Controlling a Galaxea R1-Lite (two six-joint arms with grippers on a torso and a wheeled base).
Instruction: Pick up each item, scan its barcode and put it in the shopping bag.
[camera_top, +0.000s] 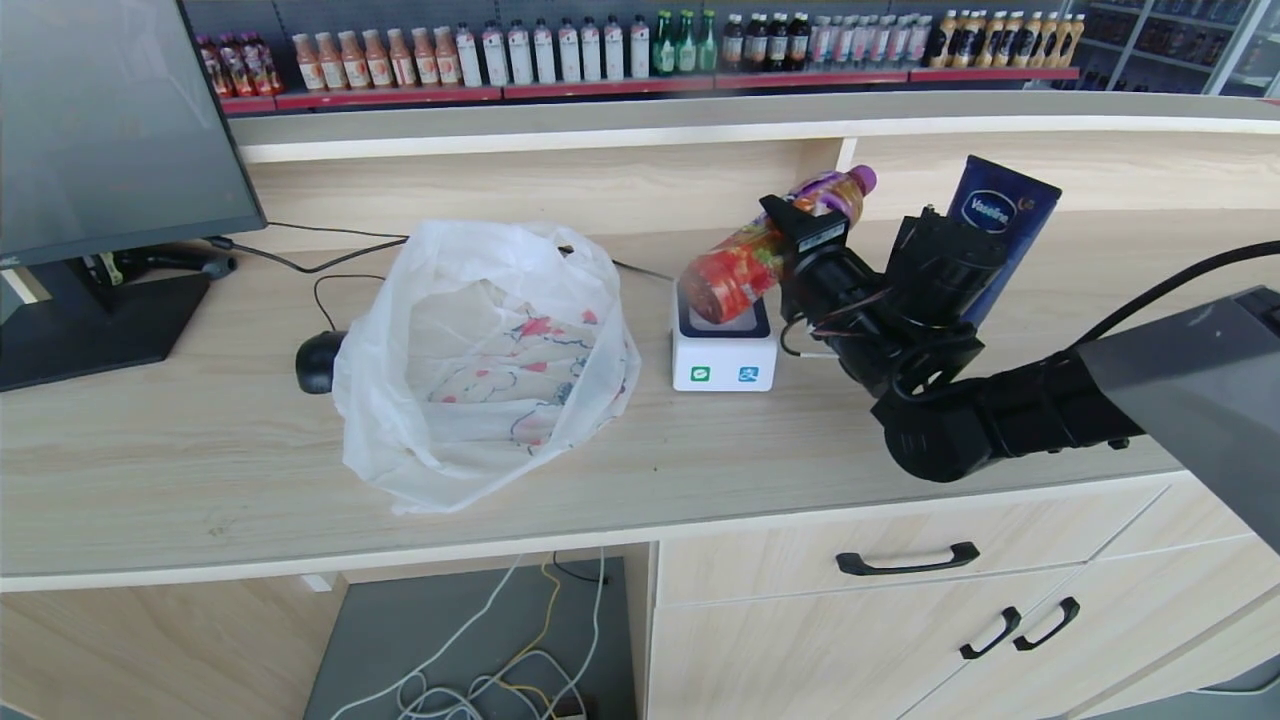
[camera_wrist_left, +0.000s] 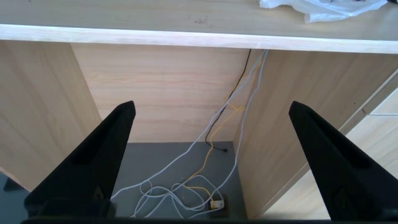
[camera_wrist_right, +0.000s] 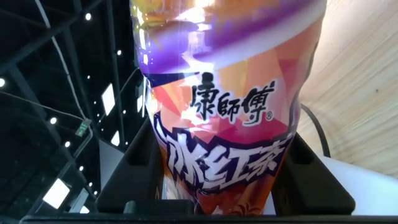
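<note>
While the right gripper (camera_top: 800, 232) is clamped on the drink bottle (camera_top: 740, 270) around its upper body, jaws pressed to the label on both sides, the bottle hangs tilted. Its purple cap points up toward the back wall, and its base is down over the top face of the white barcode scanner (camera_top: 722, 362). Whether base and scanner touch cannot be told.

Left gripper (camera_wrist_left: 211, 107): spread wide, holding nothing, low in front of the desk (camera_wrist_left: 124, 18) edge, facing the bay beneath and its loose cables (camera_wrist_left: 186, 186).

Shopping bag (camera_top: 480, 360): white translucent plastic, mouth gaping upward, on the desk just left of the scanner. Red and blue print shows through; whether it is on the bag or on something inside cannot be told.

Blue tube (camera_top: 1010, 215): upright, behind the right arm.

Black mouse (camera_top: 316, 362): just beside the bag's left side.

Monitor (camera_top: 110, 120): far left of the desk.
</note>
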